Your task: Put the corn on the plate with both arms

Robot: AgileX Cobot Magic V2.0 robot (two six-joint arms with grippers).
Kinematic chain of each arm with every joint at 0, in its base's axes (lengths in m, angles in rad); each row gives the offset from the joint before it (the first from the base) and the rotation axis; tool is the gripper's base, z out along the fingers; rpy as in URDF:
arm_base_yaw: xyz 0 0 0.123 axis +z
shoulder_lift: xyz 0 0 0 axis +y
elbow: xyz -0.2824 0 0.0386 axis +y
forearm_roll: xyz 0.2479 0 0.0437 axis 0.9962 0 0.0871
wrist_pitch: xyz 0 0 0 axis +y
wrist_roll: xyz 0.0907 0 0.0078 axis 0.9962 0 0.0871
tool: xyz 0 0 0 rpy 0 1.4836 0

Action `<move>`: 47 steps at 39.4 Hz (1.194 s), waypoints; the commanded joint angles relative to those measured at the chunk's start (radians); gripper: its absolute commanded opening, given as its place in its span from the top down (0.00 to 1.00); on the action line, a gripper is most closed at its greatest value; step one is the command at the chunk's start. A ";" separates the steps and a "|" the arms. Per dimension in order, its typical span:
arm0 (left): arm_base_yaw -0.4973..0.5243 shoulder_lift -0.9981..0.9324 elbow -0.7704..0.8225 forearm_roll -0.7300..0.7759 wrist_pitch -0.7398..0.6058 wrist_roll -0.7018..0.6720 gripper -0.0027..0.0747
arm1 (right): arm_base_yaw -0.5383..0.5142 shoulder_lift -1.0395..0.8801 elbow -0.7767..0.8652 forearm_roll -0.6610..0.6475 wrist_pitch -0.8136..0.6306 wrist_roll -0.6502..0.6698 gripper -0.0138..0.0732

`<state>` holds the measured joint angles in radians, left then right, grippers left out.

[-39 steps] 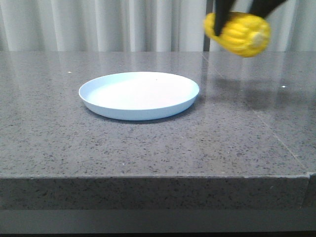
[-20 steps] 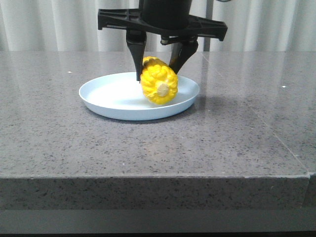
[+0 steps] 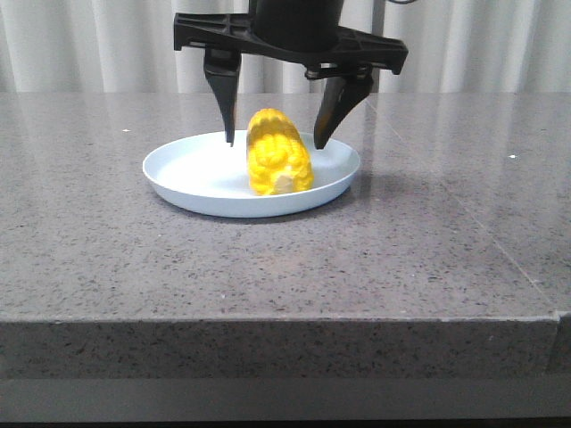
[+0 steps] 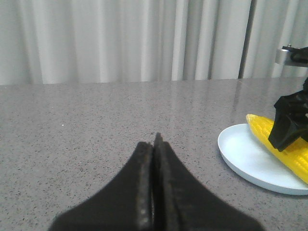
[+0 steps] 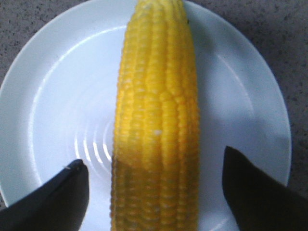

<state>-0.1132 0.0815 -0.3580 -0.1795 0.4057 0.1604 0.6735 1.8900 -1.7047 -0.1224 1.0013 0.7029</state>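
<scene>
The yellow corn (image 3: 277, 153) lies on the pale blue-white plate (image 3: 192, 169) in the middle of the table, its pale cut end toward the camera. My right gripper (image 3: 274, 141) hangs just above it, open, one finger on each side of the cob and clear of it. In the right wrist view the corn (image 5: 156, 120) lies along the plate (image 5: 57, 96) between the two spread fingertips (image 5: 72, 185). My left gripper (image 4: 154, 142) is shut and empty, high over the bare table left of the plate (image 4: 240, 149), where the corn (image 4: 284, 144) also shows.
The grey speckled stone table (image 3: 428, 232) has a front edge close to the camera. A seam runs across its right part. A pale curtain (image 3: 107, 45) hangs behind the table.
The right gripper carried the corn from the upper right down to the plate, then opened. The corn now rests on the plate and the fingers stand apart from it.
</scene>
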 commanded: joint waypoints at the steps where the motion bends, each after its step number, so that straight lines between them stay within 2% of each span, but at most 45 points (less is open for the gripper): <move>1: -0.006 0.011 -0.025 -0.004 -0.082 -0.002 0.99 | -0.002 -0.067 -0.068 -0.005 -0.012 0.003 0.13; 7: -0.006 0.011 -0.025 -0.004 -0.082 -0.002 0.99 | -0.004 -0.097 -0.175 -0.039 0.069 -0.047 0.18; 9: -0.006 0.011 -0.025 -0.004 -0.082 -0.002 0.99 | -0.006 -0.102 -0.224 -0.038 0.104 -0.068 0.26; 16: -0.006 0.011 -0.025 -0.004 -0.082 -0.002 0.99 | -0.006 -0.103 -0.328 -0.043 0.139 -0.070 0.75; 20: -0.006 0.011 -0.025 -0.004 -0.082 -0.002 0.99 | -0.009 -0.105 -0.347 -0.062 0.140 -0.070 0.93; 26: -0.006 0.011 -0.025 -0.004 -0.082 -0.002 0.99 | -0.051 -0.112 -0.348 -0.054 0.178 -0.120 0.92; 33: -0.006 0.011 -0.025 -0.004 -0.082 -0.002 0.99 | -0.189 -0.141 -0.345 0.068 0.258 -0.257 0.92; 36: -0.006 0.011 -0.025 -0.004 -0.082 -0.002 0.99 | -0.248 -0.172 -0.327 0.072 0.274 -0.287 0.92; 42: -0.006 0.011 -0.025 -0.004 -0.082 -0.002 0.99 | -0.332 -0.260 -0.237 0.050 0.264 -0.335 0.92; 47: -0.006 0.011 -0.025 -0.004 -0.082 -0.002 0.99 | -0.372 -0.357 -0.100 0.037 0.196 -0.353 0.92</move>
<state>-0.1132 0.0815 -0.3580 -0.1795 0.4057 0.1604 0.3238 1.6364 -1.8518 -0.0616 1.2498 0.3756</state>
